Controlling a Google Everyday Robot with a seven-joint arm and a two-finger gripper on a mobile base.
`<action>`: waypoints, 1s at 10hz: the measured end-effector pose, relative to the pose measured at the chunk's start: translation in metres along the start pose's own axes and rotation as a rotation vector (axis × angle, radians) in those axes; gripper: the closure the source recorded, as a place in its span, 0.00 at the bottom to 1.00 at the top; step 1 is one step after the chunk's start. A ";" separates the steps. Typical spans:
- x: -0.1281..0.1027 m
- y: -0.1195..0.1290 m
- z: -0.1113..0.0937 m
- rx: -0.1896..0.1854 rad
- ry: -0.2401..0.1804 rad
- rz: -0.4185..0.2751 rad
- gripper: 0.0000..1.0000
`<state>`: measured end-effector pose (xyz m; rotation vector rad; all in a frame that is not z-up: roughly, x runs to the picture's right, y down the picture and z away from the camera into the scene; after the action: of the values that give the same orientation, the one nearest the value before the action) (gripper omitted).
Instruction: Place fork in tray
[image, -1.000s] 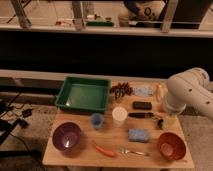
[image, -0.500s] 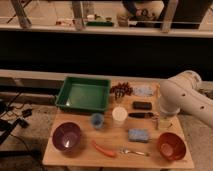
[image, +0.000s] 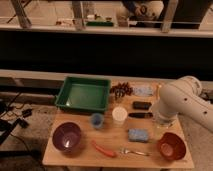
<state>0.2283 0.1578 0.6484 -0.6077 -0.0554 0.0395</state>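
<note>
- Presently noting fork (image: 134, 151): small, slim, shiny silver, lying flat near front edge of wooden table (image: 75, 156), long axis running left to right.
- Sits just in front of blue sponge (image: 138, 135), between orange carrot-shaped item (image: 104, 149) on its left and reddish-brown bowl (image: 171, 145) on its right; touching none of them.
- Well apart from green tray (image: 84, 93), placed at back left of table, sloping walls and flat bottom in view.
- Lettering on pale bluish packet (image: 144, 91) at back too blurred to read.
- Gripper (image: 162, 120) at lower end of white arm (image: 187, 102), over right side of table, beside dark-handled utensil (image: 140, 115); mostly masked by arm; fingers spread wide, holding nothing, clear of fork.
- Also logged: purple bowl (image: 67, 137) front left, small blue cup (image: 97, 120), white cup (image: 119, 115) mid-table.
</note>
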 end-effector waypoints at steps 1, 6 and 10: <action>-0.005 0.007 -0.002 -0.009 -0.025 0.000 0.20; -0.024 0.054 -0.004 -0.004 -0.096 -0.036 0.20; -0.030 0.081 0.027 -0.005 -0.046 -0.075 0.20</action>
<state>0.1952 0.2383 0.6225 -0.6091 -0.1228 -0.0196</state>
